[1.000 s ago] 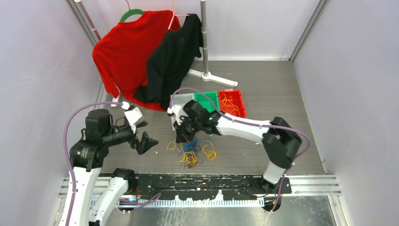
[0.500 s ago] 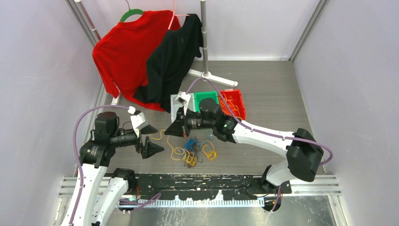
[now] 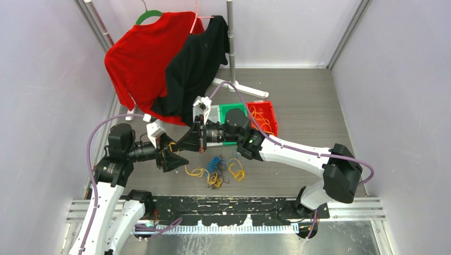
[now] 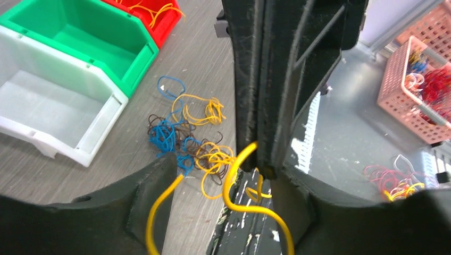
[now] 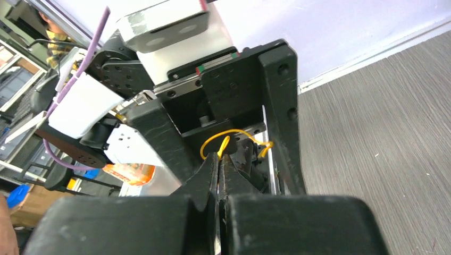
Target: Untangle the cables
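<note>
Right gripper (image 5: 219, 159) of mine is pinching one yellow cable (image 4: 227, 183) tight near mid-frame, and my left gripper (image 3: 175, 155) is gaping wide around it. Some yellow ones are sitting in the red bin (image 3: 275, 118). Most cables (image 3: 215, 171) are lying knotted below centre, so I am guessing lots is left.
</note>
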Robot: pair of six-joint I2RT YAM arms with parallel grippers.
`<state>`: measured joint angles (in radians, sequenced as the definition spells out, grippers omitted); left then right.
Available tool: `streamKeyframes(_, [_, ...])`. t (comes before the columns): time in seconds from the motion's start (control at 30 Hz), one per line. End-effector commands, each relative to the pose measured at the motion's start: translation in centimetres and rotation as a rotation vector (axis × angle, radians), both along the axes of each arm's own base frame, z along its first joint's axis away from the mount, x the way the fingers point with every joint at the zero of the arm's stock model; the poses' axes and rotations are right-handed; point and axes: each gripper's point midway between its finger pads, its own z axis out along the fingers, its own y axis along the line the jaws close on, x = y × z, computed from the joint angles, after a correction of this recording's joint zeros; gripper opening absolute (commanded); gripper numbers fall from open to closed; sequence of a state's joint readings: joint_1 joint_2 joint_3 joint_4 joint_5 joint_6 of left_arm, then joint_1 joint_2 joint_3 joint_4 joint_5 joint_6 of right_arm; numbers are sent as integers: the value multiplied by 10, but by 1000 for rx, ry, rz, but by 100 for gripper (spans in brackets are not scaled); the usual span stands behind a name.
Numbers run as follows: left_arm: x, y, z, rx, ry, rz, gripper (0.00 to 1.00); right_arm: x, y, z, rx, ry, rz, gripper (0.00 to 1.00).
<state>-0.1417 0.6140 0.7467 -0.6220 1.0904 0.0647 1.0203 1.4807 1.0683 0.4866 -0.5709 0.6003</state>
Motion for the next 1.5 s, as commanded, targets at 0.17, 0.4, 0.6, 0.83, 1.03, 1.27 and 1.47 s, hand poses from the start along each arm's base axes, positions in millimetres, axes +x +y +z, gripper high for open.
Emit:
streamKeyframes(0.17, [8,-12,44,-143,43,-36,14,-5,-1,55,154,-34,-7,19])
streamKeyframes(0.4, [13,-11,88,-147,-81,-24,0,15,-38,45,109,-104,-197,73])
streamKeyframes(0.6, [15,-9,146,-149,-240,-8,0,15,-72,17,21,-200,-280,82])
streamKeyframes(0.83, [13,-7,210,-169,-405,7,0,-1,-68,-28,-106,-164,-170,84])
streamKeyframes(1.03, [16,-4,243,-177,-513,40,0,-9,-45,-46,-112,-113,-113,84])
streamKeyframes(1.27, [15,-3,261,-183,-563,46,0,-20,-7,-60,-129,-124,-91,82])
streamKeyframes(1.47, [6,-3,273,-193,-589,40,0,8,6,-83,-199,-137,-217,74])
